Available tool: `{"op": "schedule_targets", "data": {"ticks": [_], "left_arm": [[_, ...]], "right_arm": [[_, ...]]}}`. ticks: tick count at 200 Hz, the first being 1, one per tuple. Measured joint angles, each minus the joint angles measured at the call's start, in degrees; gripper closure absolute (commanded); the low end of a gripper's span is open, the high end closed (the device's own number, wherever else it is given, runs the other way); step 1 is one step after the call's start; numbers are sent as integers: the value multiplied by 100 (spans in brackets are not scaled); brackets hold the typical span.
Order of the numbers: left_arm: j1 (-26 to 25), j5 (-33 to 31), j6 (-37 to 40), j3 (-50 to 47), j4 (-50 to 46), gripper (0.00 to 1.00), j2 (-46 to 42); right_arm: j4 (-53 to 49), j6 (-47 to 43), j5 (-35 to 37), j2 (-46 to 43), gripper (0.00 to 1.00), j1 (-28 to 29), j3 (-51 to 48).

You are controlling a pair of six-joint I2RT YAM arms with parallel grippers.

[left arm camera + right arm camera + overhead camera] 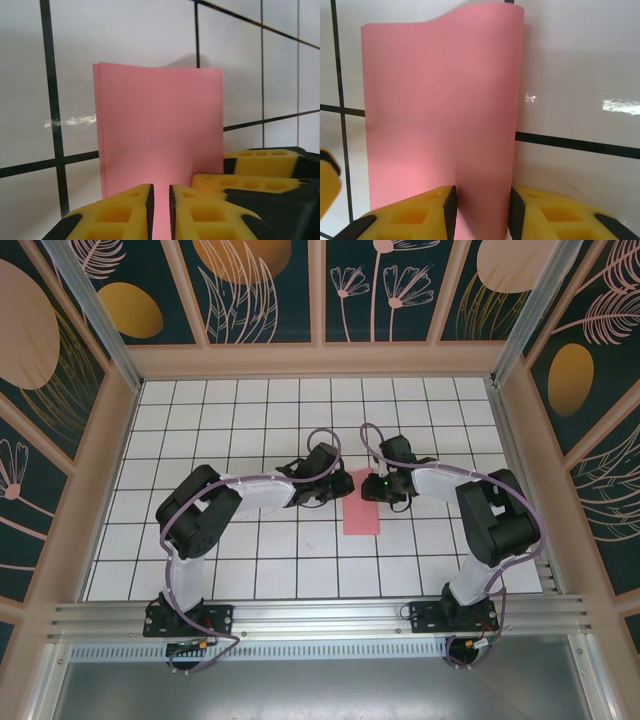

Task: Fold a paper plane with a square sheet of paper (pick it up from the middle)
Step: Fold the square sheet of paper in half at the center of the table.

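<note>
- The square sheet of paper (362, 506) lies doubled over into a narrow pink strip. It is just to the 3 o'clock side of the middle of the white grid table (250, 420), with its long side running 12 to 6 o'clock.
- In the left wrist view the sheet (160, 145) shows two layers, one over the other, along its 9 o'clock edge. In the right wrist view the sheet (440, 100) bulges, and its 3 o'clock side is a soft roll, not a sharp crease.
- The left gripper (335, 484) comes in from the sheet's 9 o'clock side. Its jaws (160, 195) are drawn almost together, with a sliver of pink between the pads, so I judge it empty above the doubled paper.
- The right gripper (373, 486) comes in from the 3 o'clock side. Its jaws (481, 200) stand wider and the rolled paper fills the gap and touches both pads, so I judge a loose clamp around the roll.
- The right gripper's fingers (260, 159) sit just beside the left gripper's, at its 3 o'clock, so the two are working close together.
- Step in hand, as I judge it: the first centre fold, with the halves brought together but the crease not yet pressed flat. No nose corners or wing folds are made.
- The next move calls for keeping the two free edges lined up while the roll is flattened into a straight crease. One gripper should hold the layers while the other runs along the fold.
- A tug from either side could skew the layers or crumple the thin paper.
</note>
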Motion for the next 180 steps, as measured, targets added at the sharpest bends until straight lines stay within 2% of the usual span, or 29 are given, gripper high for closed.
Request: {"op": "schedule_targets", "data": {"ticks": [180], "left_arm": [[0,192,0,55,-48,84,317]], "right_arm": [[-291,-107,136,151,61,74,234]]}}
